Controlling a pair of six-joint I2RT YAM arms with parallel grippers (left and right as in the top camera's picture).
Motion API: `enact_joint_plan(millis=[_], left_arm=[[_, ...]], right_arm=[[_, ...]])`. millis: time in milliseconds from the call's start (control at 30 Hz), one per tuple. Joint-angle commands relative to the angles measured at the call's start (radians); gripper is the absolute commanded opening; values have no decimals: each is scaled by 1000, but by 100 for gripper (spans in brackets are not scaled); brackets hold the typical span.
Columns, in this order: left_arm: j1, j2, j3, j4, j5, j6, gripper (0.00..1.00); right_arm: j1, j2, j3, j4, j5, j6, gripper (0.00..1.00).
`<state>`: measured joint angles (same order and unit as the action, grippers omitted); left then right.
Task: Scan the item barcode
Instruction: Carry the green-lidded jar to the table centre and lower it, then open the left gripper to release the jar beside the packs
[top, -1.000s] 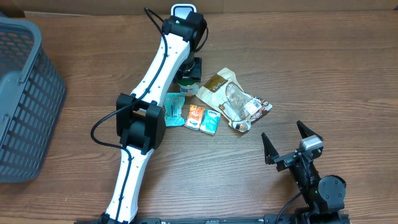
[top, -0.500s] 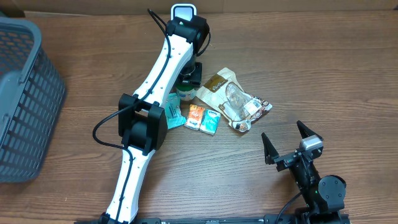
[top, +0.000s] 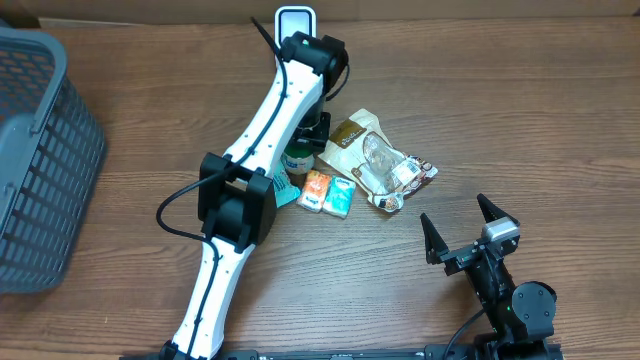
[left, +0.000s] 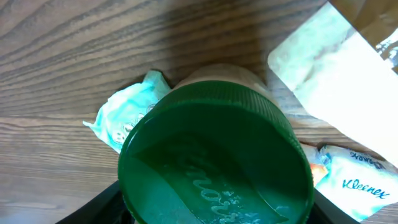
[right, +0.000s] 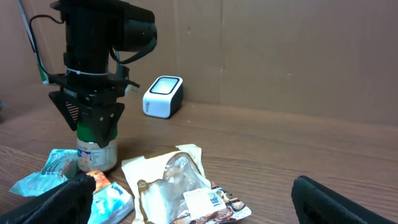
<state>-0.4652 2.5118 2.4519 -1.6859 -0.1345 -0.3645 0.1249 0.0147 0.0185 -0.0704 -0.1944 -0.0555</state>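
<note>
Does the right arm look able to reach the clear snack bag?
Probably yes: the right gripper stands open facing the clear snack bag, bare table between them; the left gripper is at the green-lidded jar.

Seven loose things and two robot arms are sitting on one wooden table (top: 500, 90).

One green-lidded jar (top: 296, 160) is standing near the middle. Three small packets are lying just beside the jar, toward the near edge: one crumpled teal packet (left: 127, 115), one orange packet (top: 316, 188) and one teal Kleenex pack (top: 340, 196). One clear-windowed pouch (top: 375, 152) is lying just right of the jar. One white barcode scanner (top: 295, 20) is standing beyond the jar, by the far edge. One grey basket (top: 40, 150) is sitting well to the jar's left. The left arm (top: 255, 125) is reaching over the jar; the right arm (top: 505, 290) is sitting well apart from it, at the near right.
</note>
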Motion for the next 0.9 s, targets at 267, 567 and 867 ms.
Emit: enact_joint_plan(millis=[267,567,867], left_arm=[[-6,-13,-4,-4,-10,27,100],[21,-219,-2,-4,24,100,99],[133,-522,-2,-4,103,275,99]], right_arm=[[4,-12,-11,6,8,2,100],[4,-12,-11,6,8,2,100],[4,-12,-11,6,9,2,100]])
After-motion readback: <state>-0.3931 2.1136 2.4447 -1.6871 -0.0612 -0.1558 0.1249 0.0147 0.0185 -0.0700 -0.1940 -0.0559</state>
